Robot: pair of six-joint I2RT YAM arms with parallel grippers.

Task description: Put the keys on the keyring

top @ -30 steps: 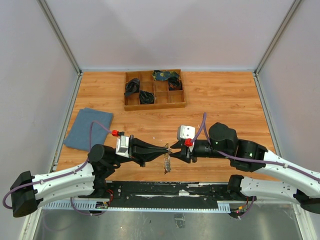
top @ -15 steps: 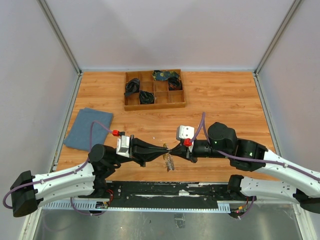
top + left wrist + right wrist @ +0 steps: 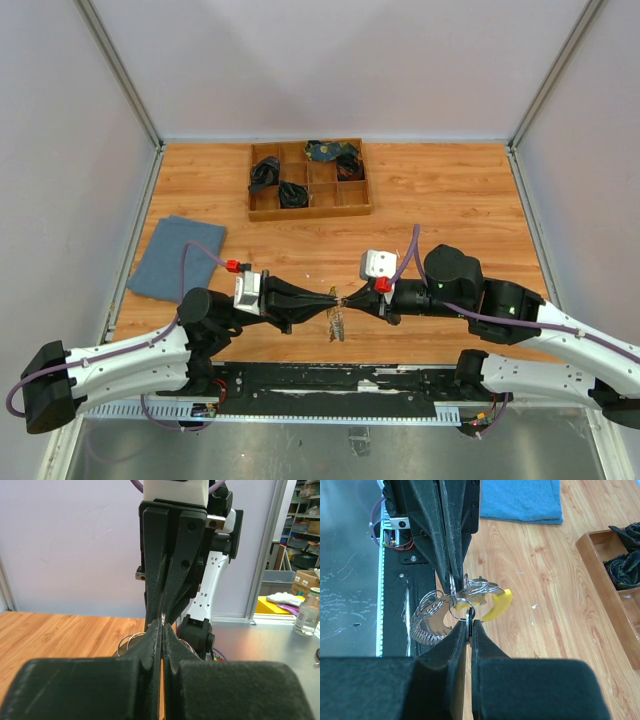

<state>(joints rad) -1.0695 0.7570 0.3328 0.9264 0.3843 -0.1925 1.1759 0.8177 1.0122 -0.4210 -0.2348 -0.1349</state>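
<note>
The right gripper (image 3: 469, 625) is pinched together on the keyring (image 3: 482, 586). Facing it, the left gripper (image 3: 451, 582) is also clamped on that ring. The keys (image 3: 427, 622) hang fanned beneath, over the table's (image 3: 450, 200) near middle.

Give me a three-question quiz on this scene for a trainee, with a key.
1. True or false: the keys lie on the cloth.
2. Which is shut? A) the left gripper only B) the right gripper only C) both
3. Fill in: the curved piece on the keyring is ____ in colour.
Key: 1 false, they hang at the grippers' tips, well away from the cloth; 2 C; 3 yellow.
</note>
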